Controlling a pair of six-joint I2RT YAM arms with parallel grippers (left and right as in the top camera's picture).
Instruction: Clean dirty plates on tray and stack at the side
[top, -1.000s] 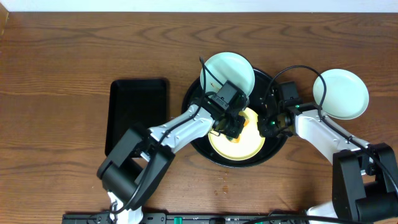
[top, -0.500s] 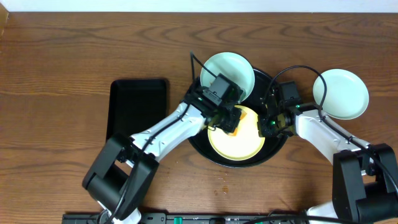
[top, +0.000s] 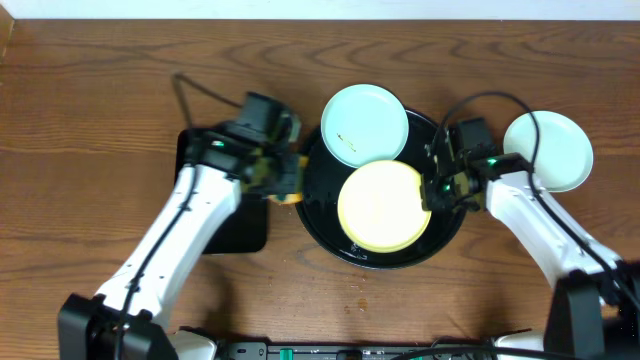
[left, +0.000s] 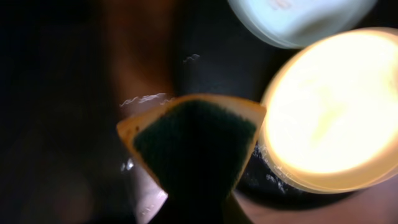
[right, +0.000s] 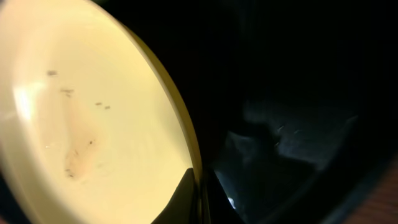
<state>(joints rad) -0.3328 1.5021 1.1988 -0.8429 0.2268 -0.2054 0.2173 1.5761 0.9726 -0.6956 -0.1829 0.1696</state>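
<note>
Yellow sponge is pinched in the left tool, seen from above. This tool hangs over the gap between the small rectangular tray and the round black tray. Just to the right of it, the yellow plate is held just above the round tray, and a mint plate rests partly over the far rim. The right tool is pressed together on the yellow plate's edge. A second mint plate sits on the desk to the right of this tool, outside the tray.

From the left wrist, the sponge shows its dark green rough side in front of the tool. The yellow plate is near it on the right, not touching.

From the right wrist, the fingertips clamp the plate's rim, and small brown specks are on the plate.

I think the plate needs more wiping. To do it well, the right tool should hold the rim firmly so the plate cannot slide. The left tool should lay the green side flat on the specks and press only lightly, so the plate does not tip.
</note>
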